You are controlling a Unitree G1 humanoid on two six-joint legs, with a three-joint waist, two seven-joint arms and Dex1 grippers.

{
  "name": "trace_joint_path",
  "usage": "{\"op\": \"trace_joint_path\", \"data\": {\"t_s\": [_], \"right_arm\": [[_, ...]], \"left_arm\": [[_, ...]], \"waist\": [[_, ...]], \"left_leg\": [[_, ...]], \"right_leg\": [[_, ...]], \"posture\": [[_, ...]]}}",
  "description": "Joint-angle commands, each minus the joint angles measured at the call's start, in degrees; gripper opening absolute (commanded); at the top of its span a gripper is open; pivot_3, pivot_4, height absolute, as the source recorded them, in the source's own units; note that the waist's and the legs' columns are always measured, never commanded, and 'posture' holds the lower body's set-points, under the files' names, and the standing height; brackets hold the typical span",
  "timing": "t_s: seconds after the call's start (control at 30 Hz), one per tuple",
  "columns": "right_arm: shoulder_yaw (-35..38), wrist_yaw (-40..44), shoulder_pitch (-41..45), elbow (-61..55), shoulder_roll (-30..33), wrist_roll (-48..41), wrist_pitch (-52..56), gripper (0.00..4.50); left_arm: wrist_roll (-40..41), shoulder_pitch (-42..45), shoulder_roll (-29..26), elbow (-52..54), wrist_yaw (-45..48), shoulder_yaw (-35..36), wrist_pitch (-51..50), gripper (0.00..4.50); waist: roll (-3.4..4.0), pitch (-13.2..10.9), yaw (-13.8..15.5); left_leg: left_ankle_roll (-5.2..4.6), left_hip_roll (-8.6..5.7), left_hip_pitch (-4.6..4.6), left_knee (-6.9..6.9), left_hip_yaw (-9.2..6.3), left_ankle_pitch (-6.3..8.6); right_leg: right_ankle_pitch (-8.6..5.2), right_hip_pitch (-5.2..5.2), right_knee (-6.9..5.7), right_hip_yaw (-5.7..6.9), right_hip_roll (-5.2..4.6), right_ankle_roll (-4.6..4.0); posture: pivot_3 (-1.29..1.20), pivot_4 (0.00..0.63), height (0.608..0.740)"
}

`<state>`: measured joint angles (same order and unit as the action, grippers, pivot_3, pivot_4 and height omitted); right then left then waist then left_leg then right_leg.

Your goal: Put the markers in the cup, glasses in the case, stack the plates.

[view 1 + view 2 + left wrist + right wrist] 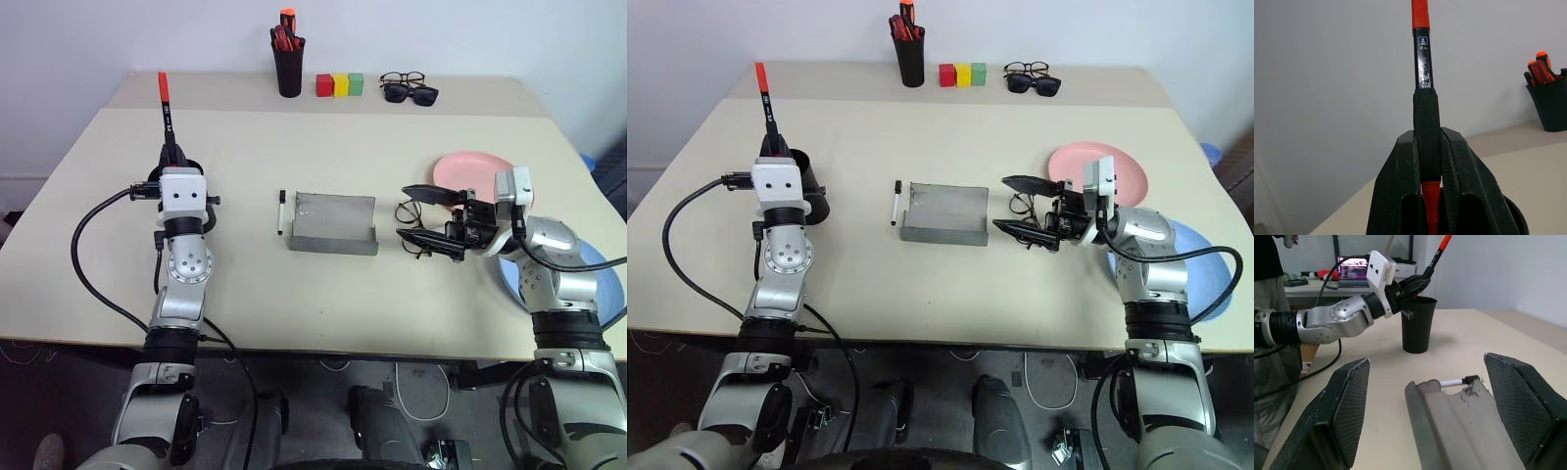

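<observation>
Gripping the red marker (165,103) near its lower end, the left gripper (175,157) has its fingers (1400,186) clenched on the dark band, so the marker stands nearly upright with its red top pointing up and slightly away from the robot. The black cup (811,191) stands on the table (294,284) directly beneath and just behind that hand, its mouth below the marker's lower tip; judging from this, the coming move is a short drop straight down along the marker's own long axis, and the left arm is the one placed for it. Moving right, the white marker (281,212) lies flat on the table just beside the left edge of the open grey case (333,223), its long axis running toward and away from the robot, apart from both hands but nearer the left one. The case sits mid-table, lying open. Right of it the wire-framed glasses (415,227) rest on the table, well below the right gripper (433,221), whose fingers (1344,406) are spread wide and point left toward the case, holding nothing. Farthest right, the pink plate (472,171) lies behind that arm and the blue plate (602,289) beneath it, not yet stacked.
</observation>
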<state>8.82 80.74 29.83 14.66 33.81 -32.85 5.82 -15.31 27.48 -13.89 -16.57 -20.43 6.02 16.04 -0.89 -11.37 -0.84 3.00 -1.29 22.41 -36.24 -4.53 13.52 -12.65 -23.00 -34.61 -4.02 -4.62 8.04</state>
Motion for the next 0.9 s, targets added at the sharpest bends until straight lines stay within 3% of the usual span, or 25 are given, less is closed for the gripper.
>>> {"op": "trace_joint_path", "data": {"t_s": [0.03,0.3,0.47,0.7,0.9], "right_arm": [[1.86,-0.54,-0.03,-2.98,1.2,-1.36,0.36,3.81],[2.21,-1.25,-0.46,-3.67,1.45,-1.31,0.94,3.81],[2.16,-1.57,-0.58,-3.77,1.38,-1.34,1.1,3.81],[2.4,-1.84,-0.93,-4.32,1.9,-1.54,1.63,3.81],[2.92,-2.07,-1.52,-4.91,2.34,-1.62,2.14,3.81]], "left_arm": [[-0.33,-0.82,-0.3,1.13,-0.14,0.06,1.83,0.01],[-0.43,-4.45,-1.3,4.35,0.62,0.62,3.85,0.01],[-2.22,-4.91,-2.9,2.52,-0.28,0.2,9.08,0.01],[-2.26,-4.23,-2.22,1.06,-0.69,0.3,9.03,0.01],[-1.82,-4.61,-1.6,0.76,-0.75,0.51,9.35,2.8]], "waist": [[0.0,0.0,-0.05],[0.0,0.0,-0.04],[0.0,0.0,0.05],[0.0,0.0,0.02],[0.0,0.0,0.03]], "left_leg": [[0.0,0.0,0.0,0.0,0.0,0.0],[0.0,0.0,0.0,0.0,0.0,0.0],[0.0,0.0,0.0,0.0,0.01,0.0],[0.0,0.0,0.01,0.0,0.01,0.0],[0.0,0.0,0.0,0.01,0.01,0.0]], "right_leg": [[0.0,0.0,0.0,0.0,0.0,0.0],[0.0,-0.03,-0.05,0.0,0.0,0.0],[0.0,-0.05,-0.05,0.0,0.0,-0.01],[0.0,-0.05,-0.05,0.0,0.0,-0.01],[-0.01,-0.05,-0.06,0.0,0.0,-0.01]], "posture": [[0.0,0.15,0.74],[0.0,0.15,0.74],[0.0,0.15,0.74],[0.0,0.15,0.74],[0.0,0.15,0.74]]}}
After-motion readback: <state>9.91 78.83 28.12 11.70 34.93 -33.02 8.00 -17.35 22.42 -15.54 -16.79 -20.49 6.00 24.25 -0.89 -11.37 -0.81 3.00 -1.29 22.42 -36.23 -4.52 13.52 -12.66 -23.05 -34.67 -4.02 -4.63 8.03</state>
